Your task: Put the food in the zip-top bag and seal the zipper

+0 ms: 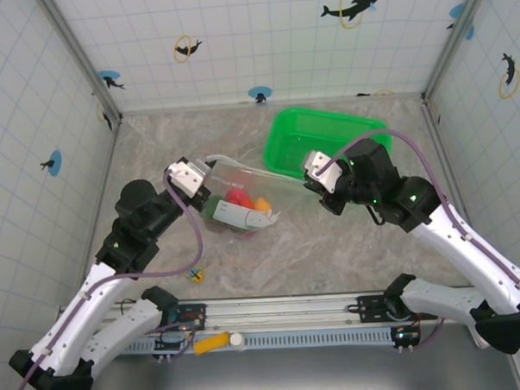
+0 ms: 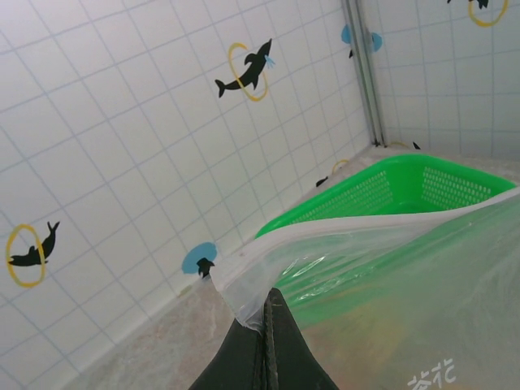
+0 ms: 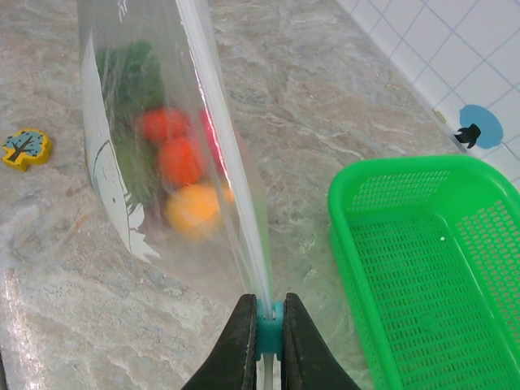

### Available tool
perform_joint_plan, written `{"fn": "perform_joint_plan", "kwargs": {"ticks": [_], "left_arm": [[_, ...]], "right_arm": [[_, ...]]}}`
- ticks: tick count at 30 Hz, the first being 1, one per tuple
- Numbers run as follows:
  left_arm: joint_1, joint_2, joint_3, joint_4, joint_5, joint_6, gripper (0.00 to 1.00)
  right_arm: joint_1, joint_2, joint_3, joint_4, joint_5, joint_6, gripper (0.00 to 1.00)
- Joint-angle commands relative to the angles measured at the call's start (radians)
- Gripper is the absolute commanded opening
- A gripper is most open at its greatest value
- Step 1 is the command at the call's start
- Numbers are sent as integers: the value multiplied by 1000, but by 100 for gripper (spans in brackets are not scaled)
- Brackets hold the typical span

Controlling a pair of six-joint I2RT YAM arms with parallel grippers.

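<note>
- Closed left claw (image 2: 266, 321) pinches the bag (image 1: 242, 185) corner over the table (image 1: 348, 243), food (image 3: 180, 162) inside.
- Right claw (image 3: 269, 329) clamps the zipper (image 3: 223, 154); a steady slide along a taut strip should seal it.

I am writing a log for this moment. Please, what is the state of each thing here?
Zip-top bag: stretched between both grippers.
Food: inside the bag.
Zipper: looks closed; not certain.
Left gripper: shut on bag corner.
Right gripper: shut on zipper.
Green basket: empty.
</note>
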Motion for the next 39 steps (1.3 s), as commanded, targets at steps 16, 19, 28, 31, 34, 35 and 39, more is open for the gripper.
{"fn": "perform_joint_plan", "kwargs": {"ticks": [16, 19, 28, 31, 34, 35, 39], "left_arm": [[57, -87, 21, 184, -311, 54, 0], [57, -92, 21, 182, -317, 56, 0], [56, -81, 56, 91, -102, 39, 0], [57, -93, 70, 19, 26, 24, 0], [57, -142, 51, -45, 122, 39, 0], [57, -161, 40, -58, 134, 40, 0], [56, -214, 38, -134, 188, 45, 0]], "right_arm": [[-72, -102, -125, -211, 122, 3, 0], [-75, -112, -137, -213, 121, 3, 0], [-75, -115, -81, -168, -28, 15, 22], [-65, -150, -45, -92, -187, 46, 45], [-65, -240, -81, 67, -305, 116, 65], [-66, -271, -102, 121, -321, 138, 69], [-67, -306, -131, 194, -335, 166, 72]]}}
